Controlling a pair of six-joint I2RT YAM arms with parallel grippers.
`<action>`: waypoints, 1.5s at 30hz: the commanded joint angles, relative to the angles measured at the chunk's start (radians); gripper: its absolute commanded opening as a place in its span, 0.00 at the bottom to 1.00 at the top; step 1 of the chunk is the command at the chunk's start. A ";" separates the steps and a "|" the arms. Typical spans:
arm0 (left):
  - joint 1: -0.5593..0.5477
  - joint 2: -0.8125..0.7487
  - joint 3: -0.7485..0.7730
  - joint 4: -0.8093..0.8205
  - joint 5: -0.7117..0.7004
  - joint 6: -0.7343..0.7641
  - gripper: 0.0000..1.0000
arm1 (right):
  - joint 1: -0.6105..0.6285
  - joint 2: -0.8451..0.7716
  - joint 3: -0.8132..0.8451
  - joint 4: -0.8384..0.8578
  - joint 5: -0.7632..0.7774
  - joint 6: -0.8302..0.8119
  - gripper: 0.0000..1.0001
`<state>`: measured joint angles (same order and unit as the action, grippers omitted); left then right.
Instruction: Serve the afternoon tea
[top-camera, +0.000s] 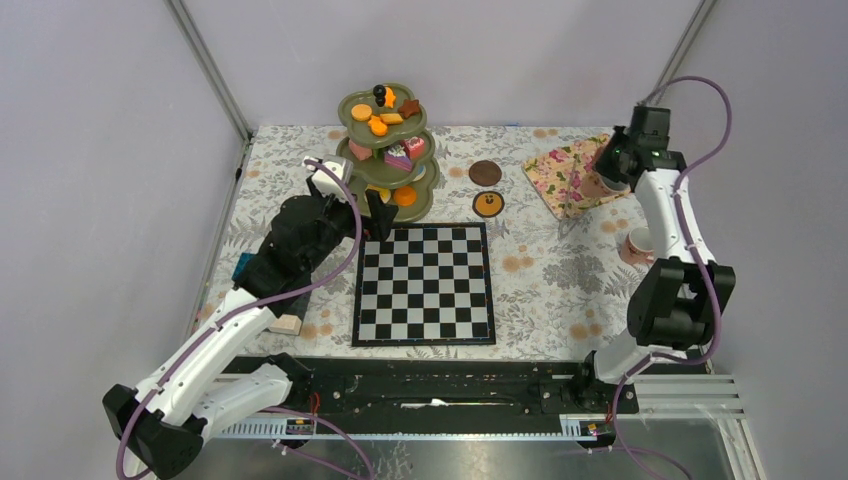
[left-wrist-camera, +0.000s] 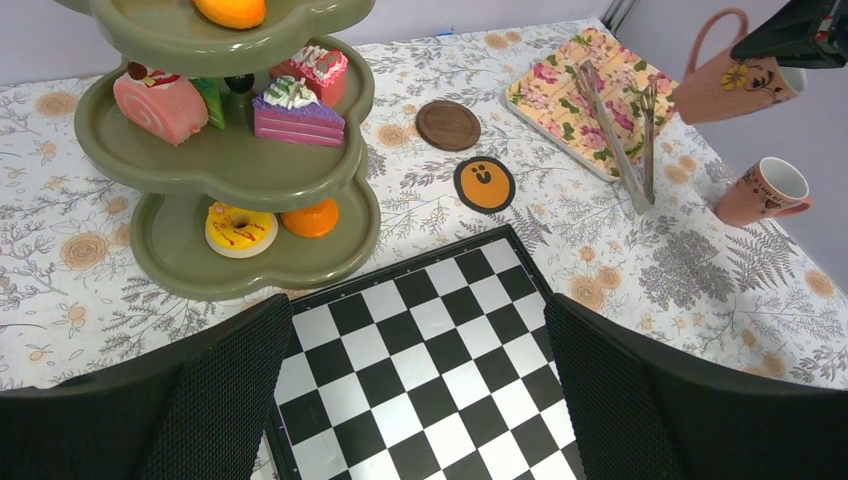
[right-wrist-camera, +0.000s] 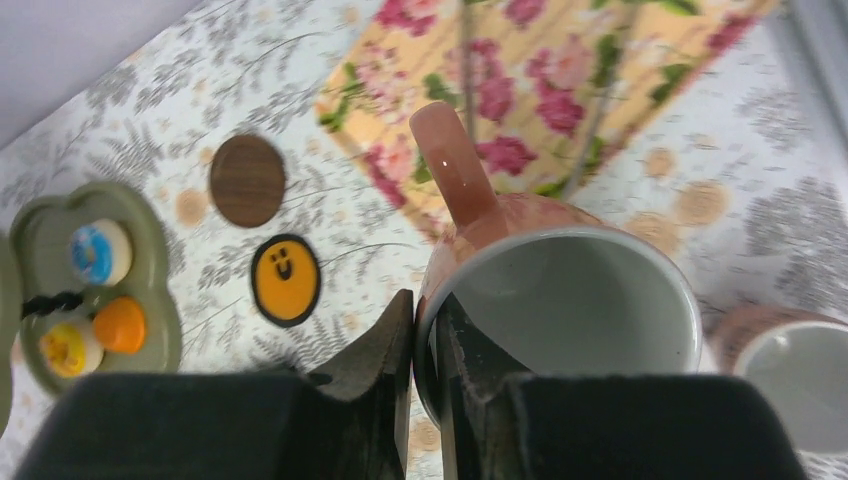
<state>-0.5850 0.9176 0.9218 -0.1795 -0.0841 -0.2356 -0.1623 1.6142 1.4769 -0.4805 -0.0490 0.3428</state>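
Right gripper (right-wrist-camera: 415, 390) is clamped on the rim of a cup (right-wrist-camera: 560, 300), one finger inside. The cup is held above the tray (right-wrist-camera: 560, 90), probably for carrying to a coaster (right-wrist-camera: 286, 280). Left gripper (left-wrist-camera: 420, 350) is spread wide and empty over the chessboard (left-wrist-camera: 430, 400), beside the stand (left-wrist-camera: 250, 180). A second cup (top-camera: 636, 245) stands on the table (top-camera: 540, 300), close to the right arm.

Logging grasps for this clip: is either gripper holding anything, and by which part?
Right gripper pinches a cup by its rim, one finger inside; left gripper is open and empty.
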 joint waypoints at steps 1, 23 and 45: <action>-0.004 -0.030 0.000 0.044 -0.029 0.007 0.99 | 0.127 0.013 0.094 0.068 -0.055 0.011 0.07; -0.004 -0.063 -0.006 0.042 -0.058 0.022 0.99 | 0.512 0.782 1.136 -0.388 0.208 -0.144 0.07; -0.004 -0.073 -0.006 0.043 -0.045 0.013 0.99 | 0.539 0.925 1.171 -0.283 0.205 -0.183 0.10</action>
<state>-0.5850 0.8650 0.9218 -0.1818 -0.1246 -0.2317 0.3622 2.5553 2.5828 -0.8333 0.1207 0.1925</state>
